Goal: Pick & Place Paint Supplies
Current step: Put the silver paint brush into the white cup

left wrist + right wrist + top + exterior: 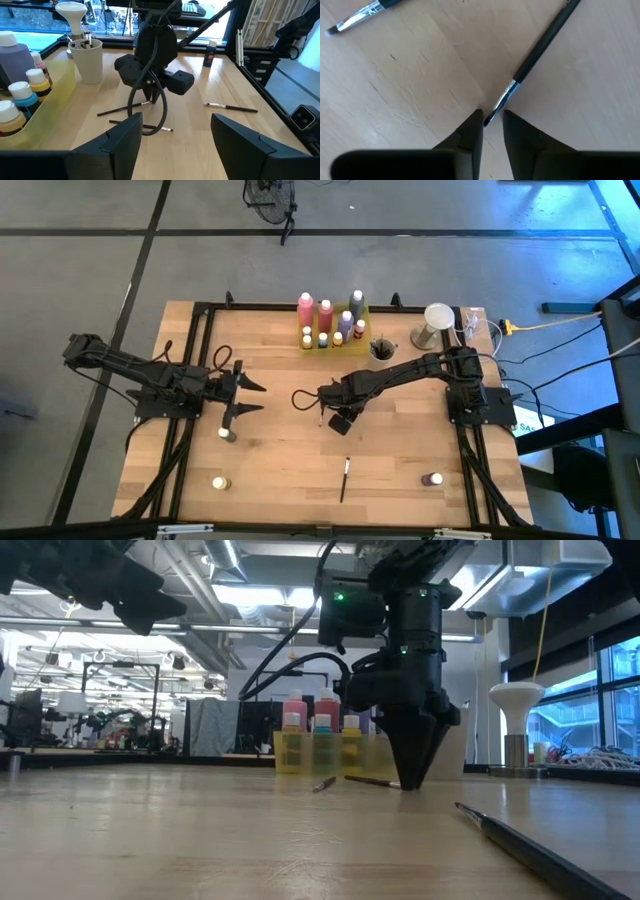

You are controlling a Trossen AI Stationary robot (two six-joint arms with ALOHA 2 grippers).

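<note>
right claw (492, 125) down at a paintbrush (535, 55) mid-bench

its fingers nearly together around the brush's bristle tip, which lies on the wood; whether they pinch it i cannot tell. second brush (362, 15) nearby. left claw (172, 140) waits apart on its side. paint bottles (330, 320) sit in the yellow tray (55, 85).

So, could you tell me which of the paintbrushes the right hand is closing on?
The brush whose metal tip lies between the right hand's fingers at mid-table; the other nearby brush lies apart, untouched.
</note>
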